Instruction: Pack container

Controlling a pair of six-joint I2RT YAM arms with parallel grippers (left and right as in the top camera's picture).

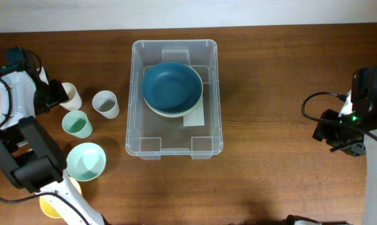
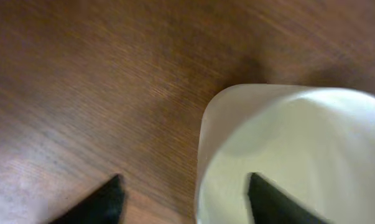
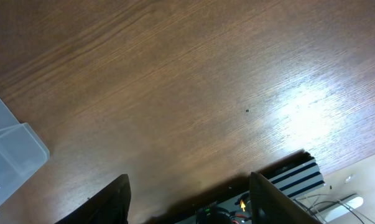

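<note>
The left tool (image 2: 184, 179) stood open astride a white cup's (image 2: 299, 143) rim.
One jaw sat inside it; the right tool (image 3: 188, 179) gaped empty over the tabletop (image 3: 206, 93). The container (image 1: 130, 112), mid-tabletop, held a blue bowl (image 1: 172, 86) atop a cream bowl (image 1: 169, 115).

Dark brown wood-grain table (image 1: 269, 75) (a bright glare patch (image 3: 305, 106)), pale surface (image 1: 188, 12) beyond its far edge.

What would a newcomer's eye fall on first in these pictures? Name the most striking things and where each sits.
The clear container at the centre draws the eye, with a dark blue bowl stacked on a paler bowl inside. Left of it stand several cups, and the left gripper has its fingers astride the wall of a white cup.
</note>
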